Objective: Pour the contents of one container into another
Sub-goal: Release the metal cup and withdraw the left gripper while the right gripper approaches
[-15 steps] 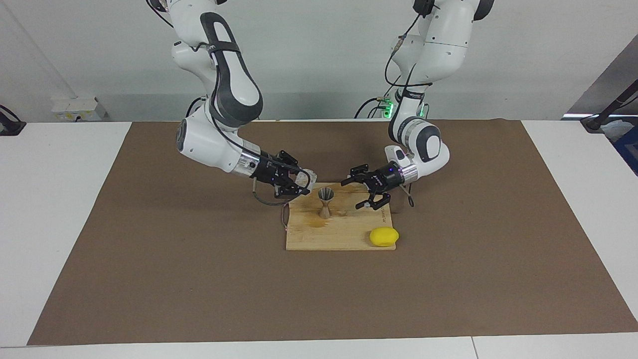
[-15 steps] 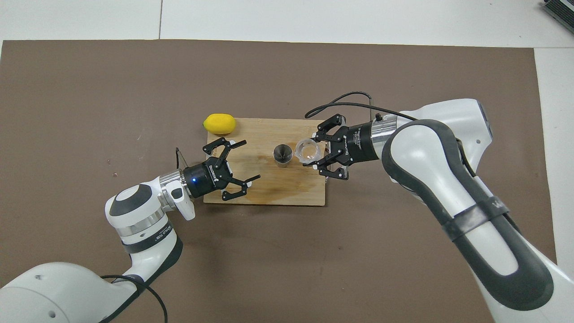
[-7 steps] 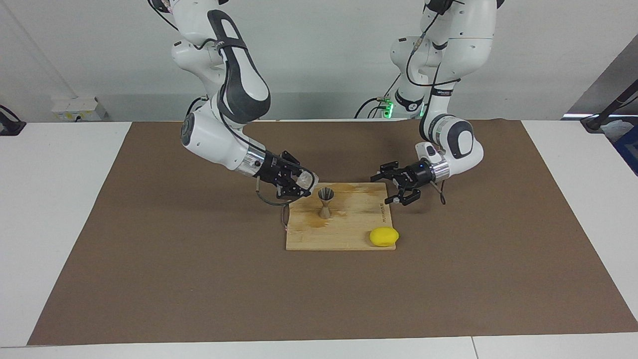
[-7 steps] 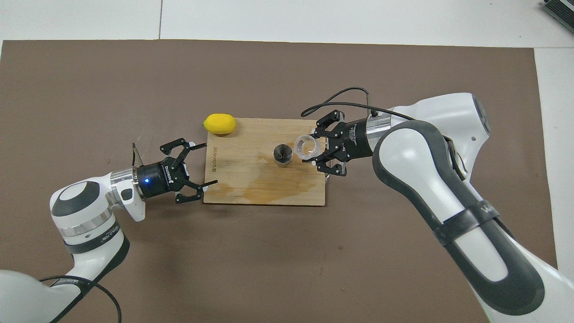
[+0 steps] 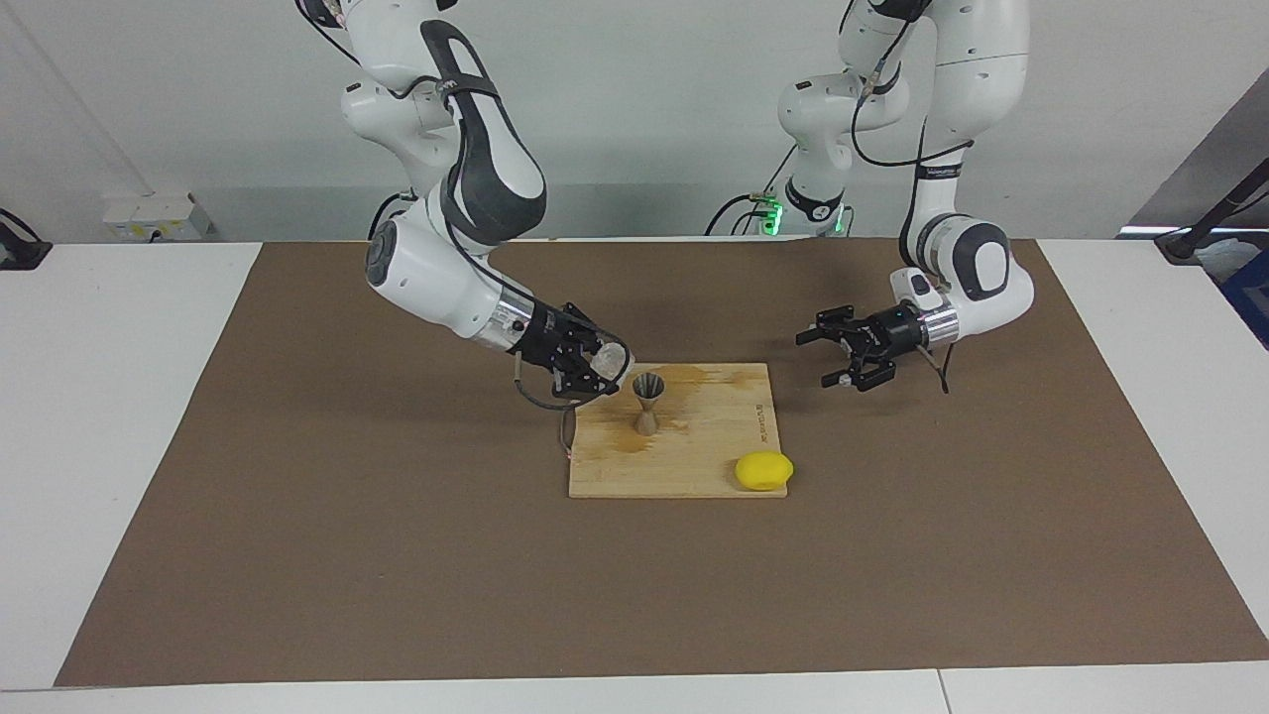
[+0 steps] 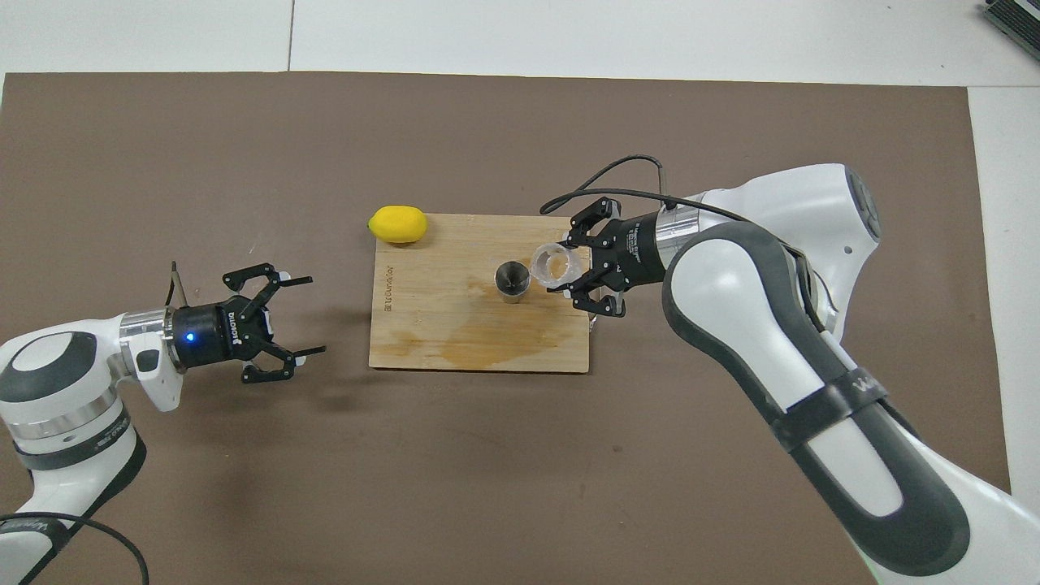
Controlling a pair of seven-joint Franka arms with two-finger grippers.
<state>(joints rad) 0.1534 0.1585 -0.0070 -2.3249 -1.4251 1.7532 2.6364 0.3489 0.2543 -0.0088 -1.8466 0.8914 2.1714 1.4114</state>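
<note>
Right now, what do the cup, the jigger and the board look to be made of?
Cup: clear glass or plastic, see-through. Jigger: looks like dull grey metal, matte sheen. Board: pale wood, visible grain, darker stains on top.

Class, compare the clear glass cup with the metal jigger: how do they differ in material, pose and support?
The glass cup is transparent; the jigger is opaque grey metal. The cup is tilted, mouth toward the jigger; the jigger stands upright. The right gripper holds the cup in the air; the jigger rests on the wooden board. Both are small open vessels.
</note>
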